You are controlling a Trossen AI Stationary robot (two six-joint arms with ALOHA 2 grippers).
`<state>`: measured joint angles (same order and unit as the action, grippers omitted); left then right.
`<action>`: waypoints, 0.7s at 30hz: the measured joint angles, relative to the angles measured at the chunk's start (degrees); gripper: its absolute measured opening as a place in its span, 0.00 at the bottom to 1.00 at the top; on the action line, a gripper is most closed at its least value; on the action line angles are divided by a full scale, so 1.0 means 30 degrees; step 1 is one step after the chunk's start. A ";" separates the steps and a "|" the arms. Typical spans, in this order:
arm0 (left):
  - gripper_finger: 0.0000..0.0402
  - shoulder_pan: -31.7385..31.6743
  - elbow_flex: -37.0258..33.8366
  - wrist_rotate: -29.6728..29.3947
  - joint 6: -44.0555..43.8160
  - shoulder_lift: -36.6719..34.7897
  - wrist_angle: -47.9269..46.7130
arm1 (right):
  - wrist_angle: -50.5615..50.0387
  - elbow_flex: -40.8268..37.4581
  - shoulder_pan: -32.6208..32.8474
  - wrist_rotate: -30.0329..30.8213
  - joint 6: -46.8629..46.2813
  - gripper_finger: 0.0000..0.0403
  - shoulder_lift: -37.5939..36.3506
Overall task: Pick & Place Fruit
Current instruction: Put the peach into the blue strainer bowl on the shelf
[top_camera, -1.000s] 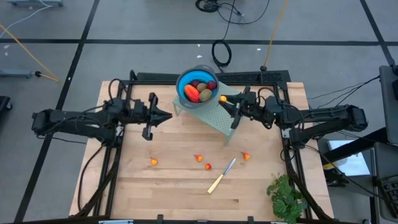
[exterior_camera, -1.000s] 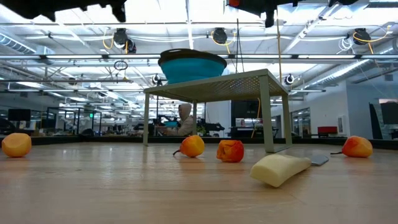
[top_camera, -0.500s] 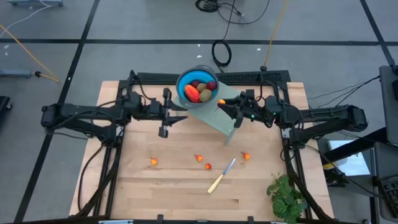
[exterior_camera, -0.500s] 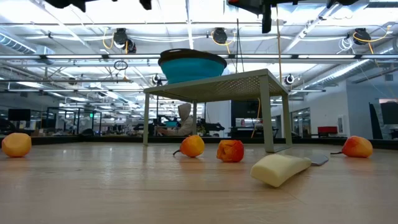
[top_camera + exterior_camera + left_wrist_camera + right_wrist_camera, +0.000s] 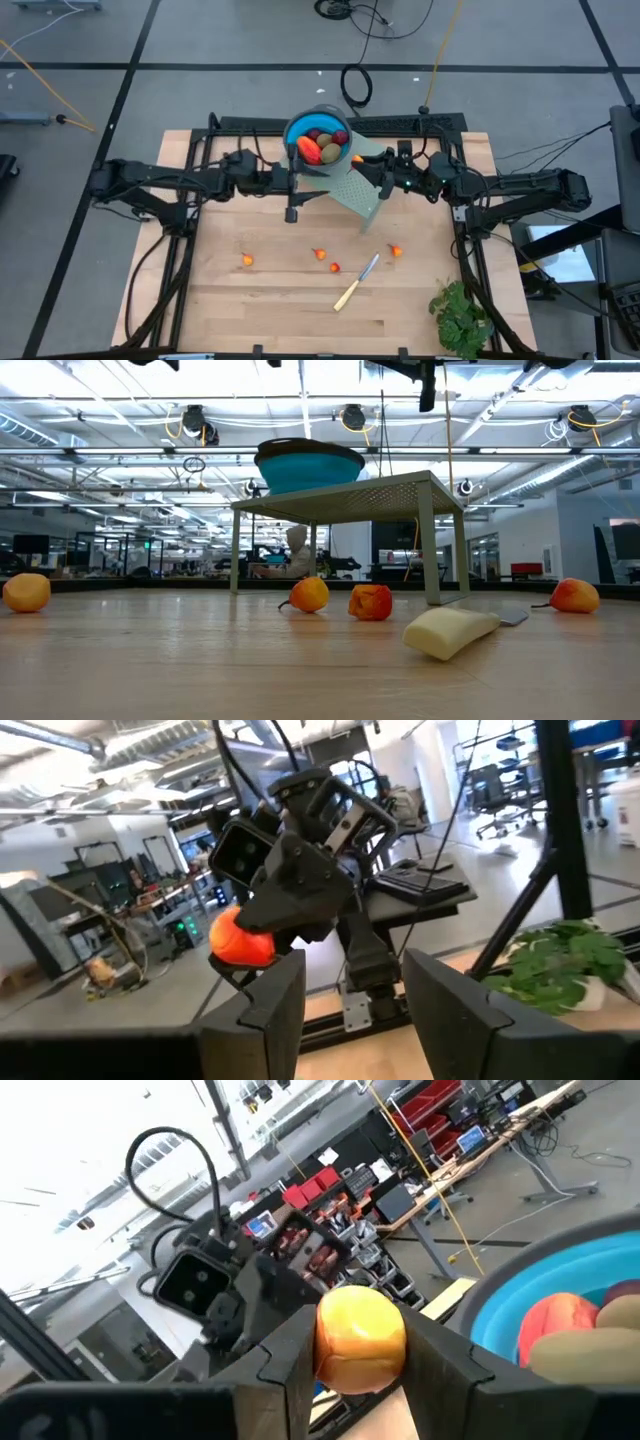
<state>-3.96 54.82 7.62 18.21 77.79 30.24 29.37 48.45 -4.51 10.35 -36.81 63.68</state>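
A blue bowl point(image 5: 318, 140) holding several fruit pieces stands on a pale green perforated stand point(image 5: 352, 188) at the table's far middle. My right gripper point(image 5: 363, 166) hovers beside the bowl's right rim, shut on a small orange fruit point(image 5: 360, 1335). My left gripper point(image 5: 350, 1010) is open with nothing between its fingers. It hangs over the stand's left edge point(image 5: 303, 192), facing the right gripper. Several small orange-red fruits point(image 5: 320, 254) lie loose on the wooden table. My right gripper pinches the small orange fruit by its two opposite sides point(image 5: 325, 1342) between its two fingers. The fingers reach in about level from the table's right side. The fruit is lifted clear, above the stand and next to the bowl's rim point(image 5: 345, 150).
A pale-handled knife point(image 5: 357, 281) lies on the table in front of the stand. A leafy green bunch point(image 5: 460, 315) sits at the near right corner. Loose fruits also lie at the left point(image 5: 247, 260) and right point(image 5: 395, 250). Bare wood shows along the near left.
My left gripper has travelled toward the table's right edge, from well left of the stand up to the stand's left edge beside the bowl. My right gripper has stayed in place and rolled about its own axis, with the orange fruit still between its fingers.
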 joint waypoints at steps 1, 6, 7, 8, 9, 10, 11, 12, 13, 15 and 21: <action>0.42 0.0021 0.0202 -0.0198 -0.0107 0.0237 -0.0008 | 0.0052 0.0000 -0.0008 0.0000 0.0006 0.29 0.0000; 0.42 0.0232 0.1291 -0.1348 -0.0239 0.1474 -0.0009 | 0.0186 -0.0007 0.0000 0.0007 0.0620 0.29 -0.0004; 0.42 0.0277 0.1496 -0.1722 -0.0291 0.1682 -0.0018 | 0.0358 -0.0007 0.0000 0.0000 0.0788 0.29 -0.0007; 0.42 0.0341 0.1687 -0.2139 -0.0442 0.1902 -0.0018 | 0.0557 -0.0002 0.0000 0.0007 0.1017 0.29 -0.0006; 0.42 0.0379 0.1926 -0.2568 -0.0640 0.2123 -0.0009 | 0.0770 -0.0007 0.0000 0.0007 0.1299 0.29 -0.0007; 0.42 0.0421 0.2119 -0.2931 -0.0836 0.2296 -0.0008 | 0.0968 -0.0007 0.0000 0.0007 0.1642 0.29 -0.0007; 0.42 0.0470 0.2283 -0.3285 -0.1076 0.2484 -0.0017 | 0.1030 -0.0007 0.0000 0.0007 0.2037 0.29 -0.0007; 0.42 0.0501 0.2492 -0.3644 -0.1218 0.2656 0.0007 | 0.1091 -0.0007 0.0000 0.0015 0.2364 0.29 -0.0007; 0.42 0.0508 0.2604 -0.3984 -0.1264 0.2780 0.0032 | 0.1114 -0.0007 0.0000 0.0012 0.2629 0.29 -0.0007; 0.42 0.0504 0.2829 -0.4499 -0.1284 0.2964 -0.0028 | 0.1104 -0.0007 0.0029 0.0007 0.3165 0.29 -0.0007; 0.42 0.0494 0.3297 -0.4888 -0.2012 0.3084 0.0072 | 0.1126 -0.0007 0.0029 0.0015 0.4528 0.29 -0.0007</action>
<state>-2.48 64.71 -7.04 12.18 87.05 30.46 32.75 48.42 -4.43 10.39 -23.23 63.66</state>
